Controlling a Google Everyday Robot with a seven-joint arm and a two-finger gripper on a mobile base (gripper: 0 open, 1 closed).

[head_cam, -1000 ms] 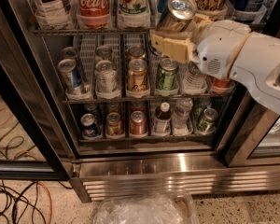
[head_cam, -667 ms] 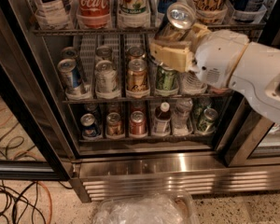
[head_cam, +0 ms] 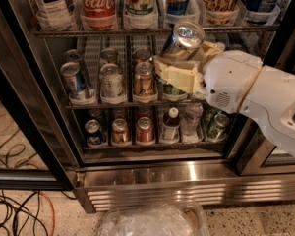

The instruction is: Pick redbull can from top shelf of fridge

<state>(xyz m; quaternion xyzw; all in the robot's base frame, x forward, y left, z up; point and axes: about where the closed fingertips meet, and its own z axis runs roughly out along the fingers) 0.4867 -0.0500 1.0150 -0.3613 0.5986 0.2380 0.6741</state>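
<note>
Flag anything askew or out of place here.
One thing: the redbull can is tilted, lid toward the camera, clamped in the pincer in front of the fridge rather than on a shelf. The other cans stand upright in their lanes.

Warm, dim light with glare on the fridge (head_cam: 152, 175) steel base (lower-left floor in shadow). Gripper (head_cam: 189, 63), clamping the redbull can (head_cam: 186, 37) before the middle rack, is brightly lit.
</note>
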